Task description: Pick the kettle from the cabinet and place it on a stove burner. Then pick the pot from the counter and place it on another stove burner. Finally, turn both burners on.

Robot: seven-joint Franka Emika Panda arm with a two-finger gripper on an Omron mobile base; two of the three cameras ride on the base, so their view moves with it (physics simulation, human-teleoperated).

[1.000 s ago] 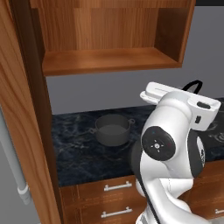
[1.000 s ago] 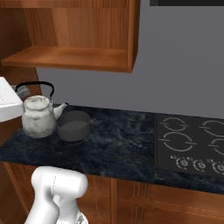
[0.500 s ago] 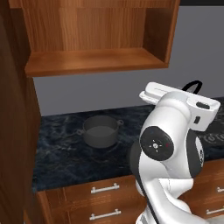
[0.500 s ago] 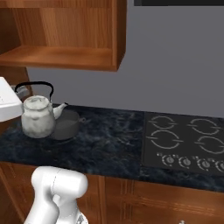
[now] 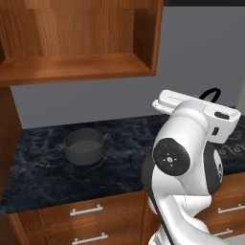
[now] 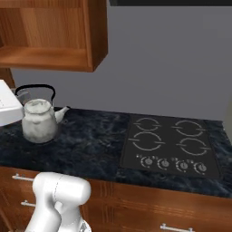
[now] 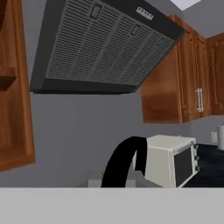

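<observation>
Spanning the foreground of the simulated kitchen, the dark veined counter (image 6: pixel 86 145) runs below a grey wall and above wooden drawers (image 5: pixel 91 217) with silver handles. An open wooden cabinet (image 5: pixel 76 67) hangs over its left end, its shelf bare. A black glass cooktop (image 6: pixel 170 147) is set into the counter to the right, with four pale ring burners (image 6: pixel 146 141) and a row of small round knobs along its front edge. The hand view takes in a dark range hood (image 7: pixel 103 48) overhead, closed wall cabinets (image 7: pixel 188 83) beyond it, and a pale microwave (image 7: pixel 170 159) on the far counter.

The kettle (image 6: pixel 40 120) hangs upright at the left edge of the right base view, over the counter and well left of the cooktop. Its short spout (image 6: pixel 62 112) points right, toward the burners, and its arched black handle (image 6: pixel 35 89) rises straight above the lid. The arch also curves up at the bottom of the hand view.

The gripper's fingers are hidden behind the white hand; its jaws are closed, and the kettle hangs just below the hand.

The pot (image 5: pixel 84 146) sits upright on the counter under the cabinet, its two loop handles pointing left and right.
</observation>
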